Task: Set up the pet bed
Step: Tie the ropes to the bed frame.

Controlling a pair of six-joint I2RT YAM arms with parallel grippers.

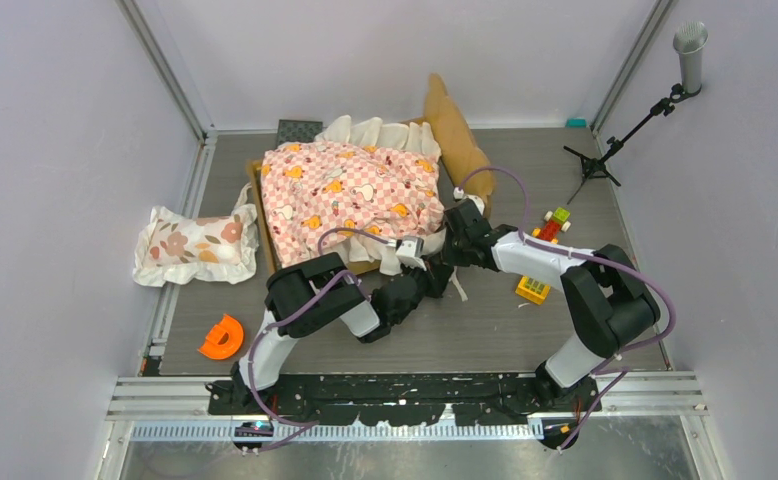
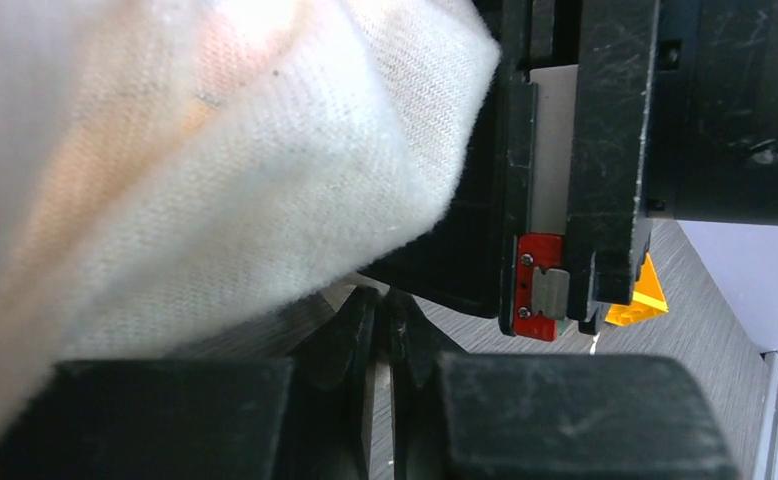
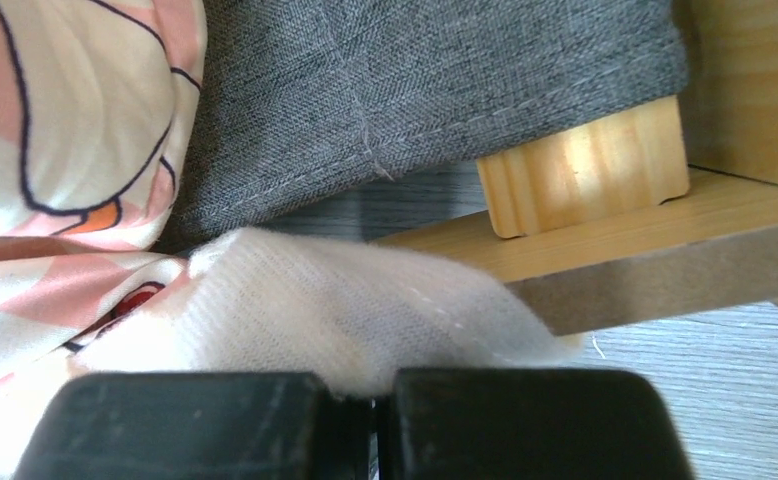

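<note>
"From above, where does the bed [image 1: 455, 130] sit?"

"Mid-table toward the far side, with its long axis running left to right and the headboard [image 1: 465, 155] at the right end. A rumpled sheet [image 1: 350, 195] covers the mattress. Both tools meet at the near-right corner — the left gripper [image 1: 420, 268] and right gripper [image 1: 448, 245] are just beside each other, and the bed lies far and left of them. A pillow [image 1: 193, 245] lies right beside the bed, on the left."

"Left wrist view?"

"The sheet's [image 2: 215, 170] white edge fills the left side. The left gripper's [image 2: 383, 305] fingers are slightly apart. I cannot tell whether any cloth is caught between them. The right gripper stands just beyond, to the right."

"Right wrist?"

"Its fingers are clamped on the sheet's white ruffle — cloth bulges out from between them. Beyond it are the grey mattress [image 3: 415, 80] and a wooden leg [image 3: 585, 165] on the frame rail."

"So the next move?"

"I'd judge the hem needs drawing right and near, along the long axis and over that corner. The right arm has a sure hold and is nearer the headboard, so it should lead."
</note>
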